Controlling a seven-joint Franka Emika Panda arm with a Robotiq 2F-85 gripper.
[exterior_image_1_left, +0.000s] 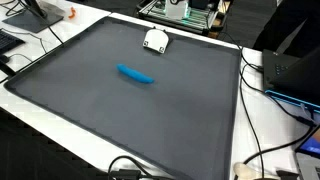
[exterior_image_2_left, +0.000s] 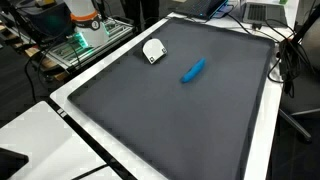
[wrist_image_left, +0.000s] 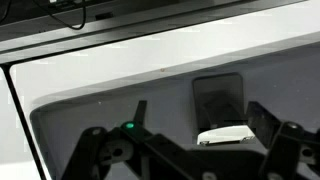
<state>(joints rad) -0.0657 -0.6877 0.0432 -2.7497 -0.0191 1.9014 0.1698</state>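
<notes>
A small white object (exterior_image_1_left: 155, 40) lies on the dark grey mat (exterior_image_1_left: 120, 110) near its far edge; it also shows in the exterior view from the opposite side (exterior_image_2_left: 153, 50). A blue pen-like object (exterior_image_1_left: 136, 75) lies near the mat's middle, also seen in the opposite exterior view (exterior_image_2_left: 192, 70). In the wrist view my gripper (wrist_image_left: 202, 125) is open and holds nothing. Its two dark fingers frame the white object (wrist_image_left: 226, 134), which lies some way beyond them. The gripper does not show in either exterior view.
The mat lies on a white table (exterior_image_1_left: 275, 130). Cables (exterior_image_1_left: 262, 150) and a laptop (exterior_image_1_left: 295, 75) sit along one side. A green-lit electronics rack (exterior_image_2_left: 85, 42) stands behind the table's far edge. A monitor and clutter (exterior_image_1_left: 30, 15) sit at a corner.
</notes>
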